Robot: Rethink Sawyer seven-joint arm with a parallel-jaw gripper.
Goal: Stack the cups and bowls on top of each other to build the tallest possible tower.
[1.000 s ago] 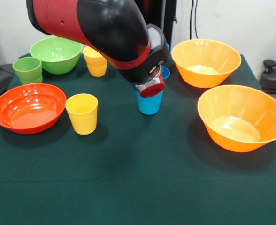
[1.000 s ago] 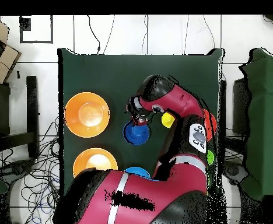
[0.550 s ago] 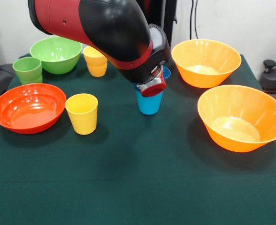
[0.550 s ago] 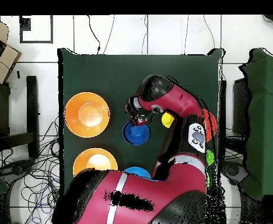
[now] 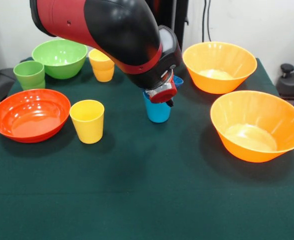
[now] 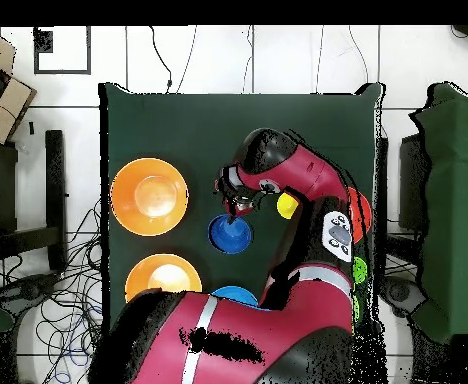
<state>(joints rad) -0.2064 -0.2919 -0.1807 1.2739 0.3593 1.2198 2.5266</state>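
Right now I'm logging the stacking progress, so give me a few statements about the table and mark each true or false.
1. The red-orange bowl holds a yellow cup. False: it is empty; a yellow cup stands beside it on the cloth.
2. The two large orange bowls stand apart, neither inside the other. True.
3. The green cup sits inside the green bowl. False: it stands on the table next to the bowl.
4. The arm's wrist is right over the light blue cup. True.
5. All the cups are stacked into one tower. False: the cups in view stand singly.
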